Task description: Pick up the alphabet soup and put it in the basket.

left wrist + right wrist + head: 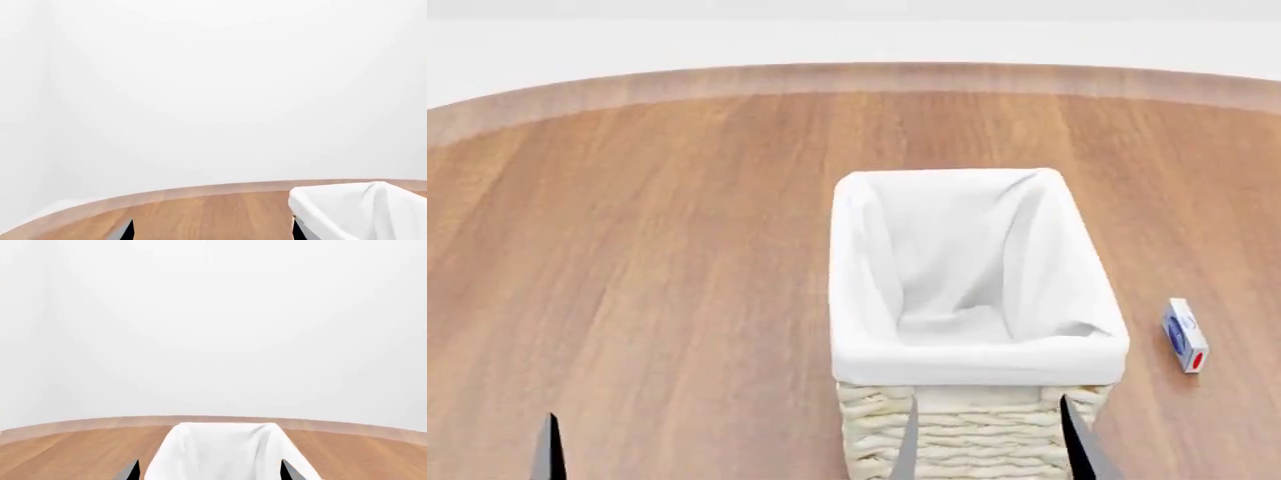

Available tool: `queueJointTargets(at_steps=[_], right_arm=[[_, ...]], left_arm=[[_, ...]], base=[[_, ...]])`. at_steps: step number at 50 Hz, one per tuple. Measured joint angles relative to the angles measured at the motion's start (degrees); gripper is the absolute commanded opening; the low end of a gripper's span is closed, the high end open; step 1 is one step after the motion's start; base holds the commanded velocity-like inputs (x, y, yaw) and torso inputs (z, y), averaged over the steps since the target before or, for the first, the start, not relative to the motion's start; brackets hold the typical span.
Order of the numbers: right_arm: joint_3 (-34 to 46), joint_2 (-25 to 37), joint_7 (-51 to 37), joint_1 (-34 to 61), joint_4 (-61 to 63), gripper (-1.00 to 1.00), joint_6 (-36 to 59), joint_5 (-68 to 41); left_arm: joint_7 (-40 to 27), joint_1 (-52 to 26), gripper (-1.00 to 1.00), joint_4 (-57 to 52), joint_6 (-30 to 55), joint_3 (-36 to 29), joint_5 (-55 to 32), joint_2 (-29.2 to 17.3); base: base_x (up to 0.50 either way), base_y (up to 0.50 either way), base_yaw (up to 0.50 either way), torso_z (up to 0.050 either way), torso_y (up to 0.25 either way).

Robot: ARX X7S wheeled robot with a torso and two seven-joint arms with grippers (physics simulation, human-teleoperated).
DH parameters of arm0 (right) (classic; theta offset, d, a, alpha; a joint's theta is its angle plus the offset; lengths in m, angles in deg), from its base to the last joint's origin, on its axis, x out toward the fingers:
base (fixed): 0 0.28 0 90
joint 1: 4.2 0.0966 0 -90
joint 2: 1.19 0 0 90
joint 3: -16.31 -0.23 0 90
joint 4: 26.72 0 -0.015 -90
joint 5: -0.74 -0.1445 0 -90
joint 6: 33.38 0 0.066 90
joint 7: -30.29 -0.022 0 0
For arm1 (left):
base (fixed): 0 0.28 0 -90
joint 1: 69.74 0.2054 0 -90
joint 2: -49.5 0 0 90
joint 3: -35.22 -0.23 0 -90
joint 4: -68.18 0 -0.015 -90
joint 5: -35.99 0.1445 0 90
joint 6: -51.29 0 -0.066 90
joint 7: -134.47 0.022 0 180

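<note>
Where the head view looks down over the round wooden table (627,250), the basket (974,430) stands near the table's front, its woven cream wall showing below a white cloth liner (961,260) folded over the rim; the inside shows only cloth. The alphabet soup appears in none of the views. To the basket's right, apart from it, a small blue-and-white box (1185,335) with a red spot lies on the wood. The right gripper (988,440) shows two dark fingertips spread apart in front of the basket wall, holding nothing. Only one dark tip of the left gripper (551,450) shows, at the bottom edge.

In the left wrist view, the left gripper (213,231) has its two tips set wide apart and empty, with the liner's corner (360,210) beside one tip.

In the right wrist view, the right gripper (210,471) stands spread and empty, the basket's liner (220,450) between its tips.
</note>
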Motion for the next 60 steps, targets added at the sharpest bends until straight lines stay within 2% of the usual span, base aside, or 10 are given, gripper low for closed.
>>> queueJointTargets(at_steps=[14, 24, 31, 41, 60], right_arm=[[-6.1, 5.4, 1.6, -2.2, -1.3, 1.00, -0.1, -2.8], [-12.1, 8.8, 3.2, -7.4, -3.5, 1.00, -2.8, -5.3], [-19.2, 8.1, 5.1, -14.8, -10.8, 1.00, -12.1, -7.5], [-24.8, 4.7, 10.7, -19.3, -29.6, 1.00, -28.4, -9.6], [-26.4, 1.7, 14.4, -19.9, -44.3, 1.00, -39.2, -10.3]], left_arm=[[-0.8, -1.3, 1.00, 3.5, -0.7, -0.4, 0.0, 0.0], [-1.2, -2.1, 1.00, 5.7, -1.1, -0.5, -0.3, -0.1], [-1.3, -2.7, 1.00, 7.3, -1.4, -0.6, -0.8, -0.3], [-1.7, -3.1, 1.00, 8.3, -1.5, -0.8, -1.1, -0.6], [-2.8, -3.5, 1.00, 9.3, -1.8, -1.5, -1.9, -1.5]], base=[[0.00, 0.00, 0.00, 0.000, 0.000], [0.00, 0.00, 0.00, 0.000, 0.000], [0.00, 0.00, 0.00, 0.000, 0.000], [0.00, 0.00, 0.00, 0.000, 0.000], [0.00, 0.00, 0.00, 0.000, 0.000]])
